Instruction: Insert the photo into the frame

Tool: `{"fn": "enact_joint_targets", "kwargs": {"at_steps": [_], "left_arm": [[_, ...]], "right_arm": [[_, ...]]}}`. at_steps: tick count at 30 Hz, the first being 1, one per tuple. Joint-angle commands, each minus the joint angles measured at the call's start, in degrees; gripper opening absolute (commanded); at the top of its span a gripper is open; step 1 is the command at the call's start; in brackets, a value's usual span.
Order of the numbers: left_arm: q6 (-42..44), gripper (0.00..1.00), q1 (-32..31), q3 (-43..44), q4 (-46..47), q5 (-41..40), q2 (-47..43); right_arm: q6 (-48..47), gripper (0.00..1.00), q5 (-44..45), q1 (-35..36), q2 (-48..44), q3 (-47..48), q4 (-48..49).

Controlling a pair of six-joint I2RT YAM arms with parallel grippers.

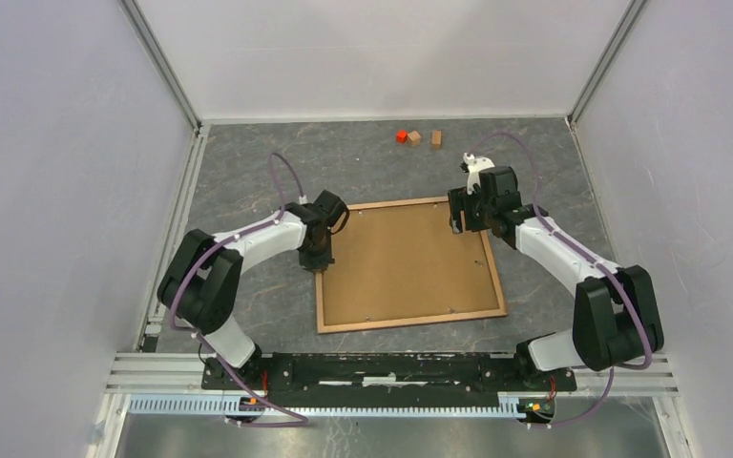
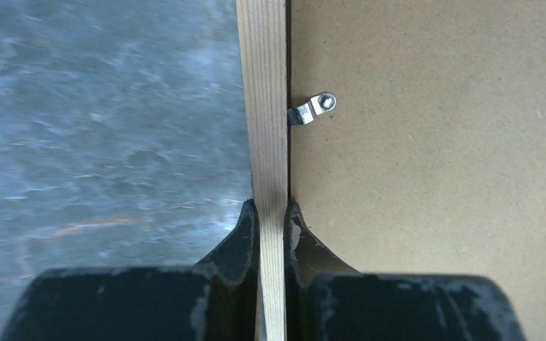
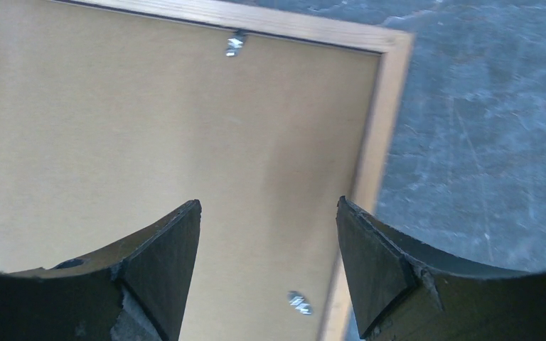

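The frame (image 1: 410,320) lies flat in the centre of the top view on the grey marbled desk (image 1: 248,172). Its light wood side faces up and a plain brown backing board (image 1: 406,262) fills its opening. The left end effector (image 1: 319,268) is at the middle-left of that view, clenched on the frame's left-hand rail. In the left wrist view this end effector (image 2: 271,207) has one dark finger (image 2: 242,234) on the desk (image 2: 99,128) side of the frame's (image 2: 266,106) pale rail. The other finger is on the backing board (image 2: 434,177) side, and both press against the wood. A little further up the rail, a small metal clip (image 2: 313,108) reaches from the rail's inner edge onto the board. The right end effector (image 1: 459,218) is over the frame's upper right corner in the top view, released and grasping nothing. In the right wrist view the right end effector (image 3: 269,204) has its fingers spread wide over the board. The frame's (image 3: 384,121) corner is at the upper right of that view. The fingertips do not touch the board. Near the far edge of the desk, at the upper middle of the top view, sit a red block (image 1: 401,136) and two wooden blocks (image 1: 414,137), well apart from the frame.
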Motion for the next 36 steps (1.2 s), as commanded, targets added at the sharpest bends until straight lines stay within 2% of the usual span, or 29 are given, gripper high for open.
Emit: {"fn": "enact_joint_targets", "kwargs": {"at_steps": [1,6,10,13,14,21,29,36], "left_arm": [[13.65,0.02,2.80,2.02,-8.76,-11.58,1.52],[13.72,0.02,4.52,2.08,-9.14,-11.95,0.59],[14.19,0.02,4.73,1.98,-8.45,-11.46,0.41],[14.00,0.02,4.71,1.64,-8.01,-11.18,0.43],[13.91,0.02,4.75,1.42,-7.75,-11.02,0.39],[13.81,0.02,4.72,1.19,-7.22,-10.81,0.25],[13.72,0.02,4.74,0.85,-6.99,-9.56,0.04],[13.55,0.02,4.68,0.84,-6.86,-9.40,-0.10]], "right_arm": [[0.49,0.75,9.17,0.03,-4.39,-1.89,-3.20],[0.12,0.73,18.24,-0.14,-6.80,-4.84,-6.14],[3.97,0.65,12.60,-0.15,-6.51,-6.28,-7.86],[4.26,0.62,3.33,0.51,-7.77,-10.47,-5.75],[4.02,0.62,2.66,0.92,-8.38,-11.67,-5.24],[0.53,0.62,1.00,3.21,-10.25,-15.76,-3.41],[1.01,0.60,2.17,5.01,-8.88,-16.46,-1.82],[0.95,0.54,7.14,7.29,-8.30,-16.55,-3.23]]}}
